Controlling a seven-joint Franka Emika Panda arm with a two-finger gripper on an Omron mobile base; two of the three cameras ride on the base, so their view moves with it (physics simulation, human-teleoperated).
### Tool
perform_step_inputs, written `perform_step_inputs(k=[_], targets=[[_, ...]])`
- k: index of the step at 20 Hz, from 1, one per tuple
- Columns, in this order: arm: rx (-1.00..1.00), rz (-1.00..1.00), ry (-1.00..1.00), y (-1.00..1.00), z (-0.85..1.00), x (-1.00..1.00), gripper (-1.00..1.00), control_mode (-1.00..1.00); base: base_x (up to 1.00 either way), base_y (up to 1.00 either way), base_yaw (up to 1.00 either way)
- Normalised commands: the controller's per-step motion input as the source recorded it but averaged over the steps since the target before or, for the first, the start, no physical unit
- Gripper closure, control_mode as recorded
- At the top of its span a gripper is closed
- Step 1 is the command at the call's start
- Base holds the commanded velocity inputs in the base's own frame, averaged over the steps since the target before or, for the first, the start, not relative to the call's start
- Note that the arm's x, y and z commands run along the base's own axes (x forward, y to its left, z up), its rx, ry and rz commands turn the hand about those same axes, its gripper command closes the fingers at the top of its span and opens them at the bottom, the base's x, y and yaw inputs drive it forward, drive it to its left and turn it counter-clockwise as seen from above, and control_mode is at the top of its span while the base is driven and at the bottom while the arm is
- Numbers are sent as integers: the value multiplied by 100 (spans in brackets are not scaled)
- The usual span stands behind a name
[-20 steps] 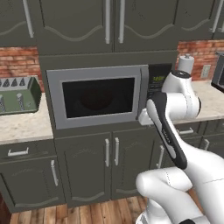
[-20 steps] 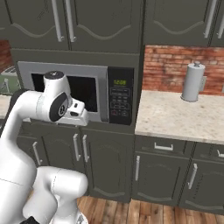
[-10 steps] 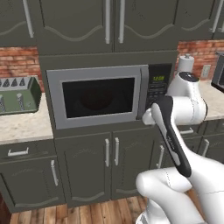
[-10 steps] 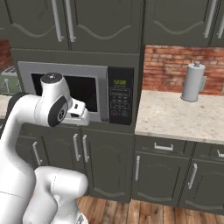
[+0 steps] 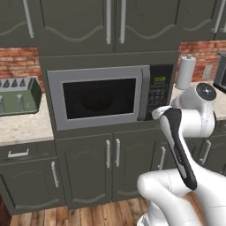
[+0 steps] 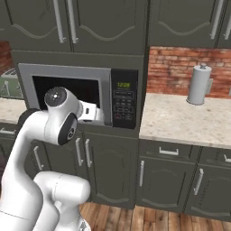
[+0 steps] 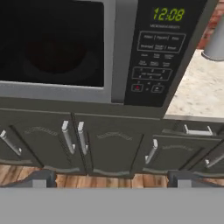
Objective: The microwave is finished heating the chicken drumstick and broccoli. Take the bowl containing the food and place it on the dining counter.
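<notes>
The microwave [image 5: 99, 97] is built into the dark cabinets with its door closed. Through the dark glass the red bowl [image 7: 54, 54] shows only as a dim red shape [image 5: 95, 99]. I cannot make out the chicken drumstick or the broccoli behind the glass. The black control panel [image 7: 159, 57] reads 12:08. My gripper [image 7: 111, 179] is open and empty, its fingertips [image 7: 41, 178] wide apart, and it faces the microwave's lower right corner from a short distance. My hand [image 6: 92, 113] hangs in front of the door's right edge. The dining counter is out of view.
A green toaster [image 5: 17, 95] stands on the counter left of the microwave. A paper towel roll [image 6: 198, 85] stands on the beige counter [image 6: 180, 122] to the right. Closed cabinet doors with metal handles [image 7: 72, 138] sit below the microwave, and upper cabinets above it.
My arm's wrist has swung to the right and a little lower in the left base view. The microwave door stays closed and the base has not moved.
</notes>
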Motion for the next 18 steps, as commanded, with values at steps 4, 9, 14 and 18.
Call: perform_step_inputs(k=[4, 9, 14, 18], targets=[[-1, 0, -12, -16, 0, 48, -100, -100, 0, 0, 0], [0, 0, -6, 0, 0, 68, -100, -100, 0, 0, 0], [0, -3, -11, 0, 15, 55, -100, -100, 0, 0, 0], [0, -1, -10, 0, 12, 54, -100, -100, 0, 0, 0]])
